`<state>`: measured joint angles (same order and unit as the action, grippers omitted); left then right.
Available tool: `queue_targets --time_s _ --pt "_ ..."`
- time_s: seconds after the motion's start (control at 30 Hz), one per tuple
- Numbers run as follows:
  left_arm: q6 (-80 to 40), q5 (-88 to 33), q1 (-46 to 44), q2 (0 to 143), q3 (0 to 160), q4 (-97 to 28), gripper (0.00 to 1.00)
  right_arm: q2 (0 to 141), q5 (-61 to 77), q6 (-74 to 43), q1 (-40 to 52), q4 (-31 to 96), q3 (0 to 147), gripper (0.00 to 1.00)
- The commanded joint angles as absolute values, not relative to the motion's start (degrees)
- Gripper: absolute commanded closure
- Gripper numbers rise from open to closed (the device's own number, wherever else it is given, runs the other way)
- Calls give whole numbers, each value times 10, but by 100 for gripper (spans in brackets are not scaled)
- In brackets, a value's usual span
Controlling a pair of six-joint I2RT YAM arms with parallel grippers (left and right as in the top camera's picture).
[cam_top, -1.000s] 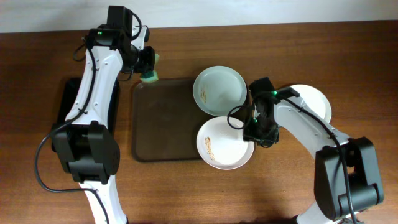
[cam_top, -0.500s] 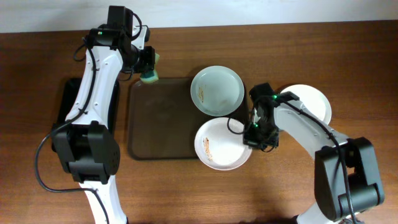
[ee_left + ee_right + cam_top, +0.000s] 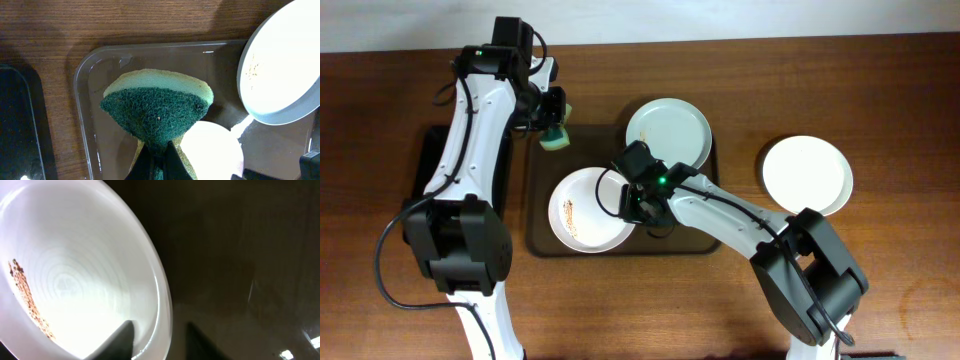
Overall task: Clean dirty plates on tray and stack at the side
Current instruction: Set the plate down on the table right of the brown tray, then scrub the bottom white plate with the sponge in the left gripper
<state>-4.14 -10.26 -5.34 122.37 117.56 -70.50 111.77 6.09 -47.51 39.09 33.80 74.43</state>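
Observation:
The brown tray [image 3: 542, 190] holds two plates. A white plate with an orange-brown smear [image 3: 588, 208] lies on its left half. A faintly greenish plate [image 3: 668, 130] lies at its far right corner. A third, clean white plate [image 3: 807, 175] lies on the table to the right. My left gripper [image 3: 556, 135] is shut on a green-and-yellow sponge [image 3: 155, 110] above the tray's far left corner [image 3: 100, 100]. My right gripper [image 3: 638, 200] straddles the smeared plate's right rim [image 3: 165, 295], one finger inside and one outside, with the jaws [image 3: 160, 330] apart.
A narrow black tray [image 3: 424, 170] lies on the table left of the brown tray, partly under my left arm. It also shows in the left wrist view [image 3: 17, 130]. The greenish plate [image 3: 280, 75] has small specks near its rim.
My right gripper moved left across the tray and the smeared plate went with it, from the tray's near right edge to its left half. The left gripper with the sponge dipped slightly.

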Motion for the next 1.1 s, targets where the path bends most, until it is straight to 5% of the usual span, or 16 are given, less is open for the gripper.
queue_targets --time_s 0.0,0.07,0.27,0.37,0.53,0.9,1.07 --pt "-43 -96 -50 1221 1182 -710 99 1118 76 -428 373 338 760 55" --pt "-42 -96 -51 1221 1182 -708 99 1120 73 -402 352 328 761 55" --pt "-42 -96 -51 1221 1182 -686 99 1173 202 -328 322 259 761 78" --pt "-43 -96 -51 1221 1182 -675 99 1183 197 -367 323 277 761 78" --pt "-43 -96 -52 1222 1182 -669 99 1185 178 -432 341 283 761 96" --pt "-30 -98 -66 1276 1138 -758 99 1185 139 -500 331 265 761 96" --pt "34 -119 -76 1276 977 -704 99 1185 139 -498 329 263 761 96"
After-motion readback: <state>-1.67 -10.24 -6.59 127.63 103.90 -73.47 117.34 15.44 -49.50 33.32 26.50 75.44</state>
